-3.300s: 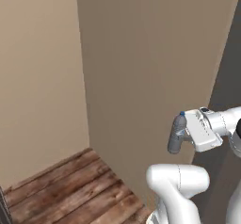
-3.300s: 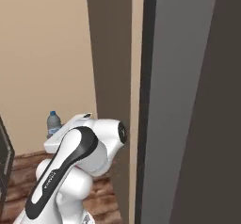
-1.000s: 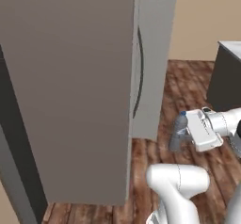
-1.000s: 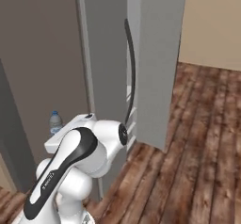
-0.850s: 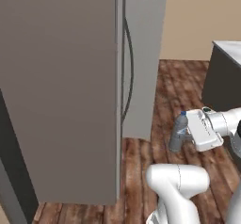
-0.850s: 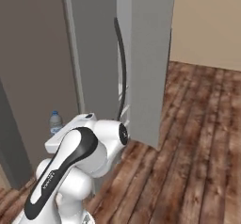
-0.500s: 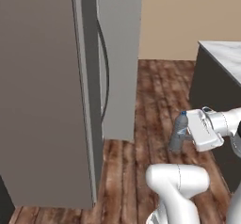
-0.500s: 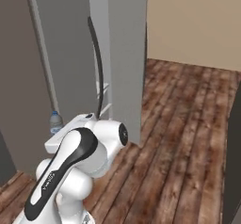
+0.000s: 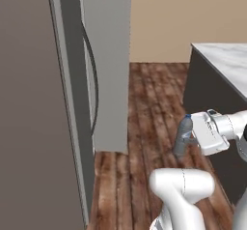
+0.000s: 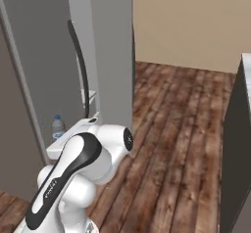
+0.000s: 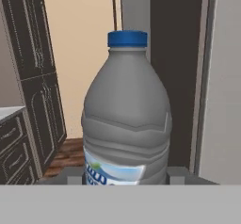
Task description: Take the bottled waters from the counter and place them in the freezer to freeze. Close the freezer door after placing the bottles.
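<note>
the gripper (image 9: 189, 138) is clamped on a bottled water (image 9: 183, 136), fingers snug at its lower sides, and the bottle stands upright in the grasp, blue cap on top. from the hand view it's the darker grey see-through bottle (image 11: 126, 119), ribbed round the middle, with a pale label low on the body. it hangs in the air above the wood floor (image 9: 144, 98), just off the dark end of the counter (image 9: 226, 62).

now the relation that matters: the freezer (image 9: 103, 64) lies off to the robot's left of the bottle and a little ahead, well apart from it. its door (image 10: 41, 75) stands swung out, long dark handle (image 9: 91, 79) on the closed door beside it, and a pale shelf (image 10: 91, 96) peeks out inside. i'd say the bottle must travel leftward, kept vertical, round that open door's edge.
</note>
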Robot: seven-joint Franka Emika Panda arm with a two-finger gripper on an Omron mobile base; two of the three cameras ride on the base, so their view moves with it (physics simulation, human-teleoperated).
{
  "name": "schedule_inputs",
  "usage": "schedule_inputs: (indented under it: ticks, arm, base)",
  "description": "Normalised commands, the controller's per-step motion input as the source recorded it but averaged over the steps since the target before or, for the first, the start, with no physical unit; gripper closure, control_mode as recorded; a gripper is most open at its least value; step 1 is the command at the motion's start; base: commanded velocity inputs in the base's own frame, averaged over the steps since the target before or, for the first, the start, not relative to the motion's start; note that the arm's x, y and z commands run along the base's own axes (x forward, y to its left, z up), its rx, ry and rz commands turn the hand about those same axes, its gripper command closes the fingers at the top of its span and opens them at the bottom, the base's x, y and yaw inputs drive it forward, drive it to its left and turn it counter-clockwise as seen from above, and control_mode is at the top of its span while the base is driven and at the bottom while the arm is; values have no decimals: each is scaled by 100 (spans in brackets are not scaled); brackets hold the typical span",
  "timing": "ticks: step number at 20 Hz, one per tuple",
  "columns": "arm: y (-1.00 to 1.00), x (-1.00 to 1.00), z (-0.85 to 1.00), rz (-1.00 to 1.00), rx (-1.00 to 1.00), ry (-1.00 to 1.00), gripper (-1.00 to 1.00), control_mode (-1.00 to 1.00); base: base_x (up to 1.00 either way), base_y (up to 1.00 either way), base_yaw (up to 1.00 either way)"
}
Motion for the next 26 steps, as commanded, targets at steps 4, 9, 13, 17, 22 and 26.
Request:
schedule_inputs:
  ticks: [4, 9, 13, 17, 22, 26]
  arm:
    - [0, 0, 0, 0, 0, 0, 100, 100]
    - [0, 0, 0, 0, 0, 0, 100, 100]
    - [0, 0, 0, 0, 0, 0, 100, 100]
    - [0, 0, 0, 0, 0, 0, 100, 100]
    - [0, 0, 0, 0, 0, 0, 100, 100]
    - [0, 0, 0, 0, 0, 0, 100, 100]
  base:
    - [63, 0, 3]
    - [62, -6, 20]
    - [62, -16, 28]
    - [62, -5, 34]
    - [48, -25, 52]
    - [30, -33, 62]
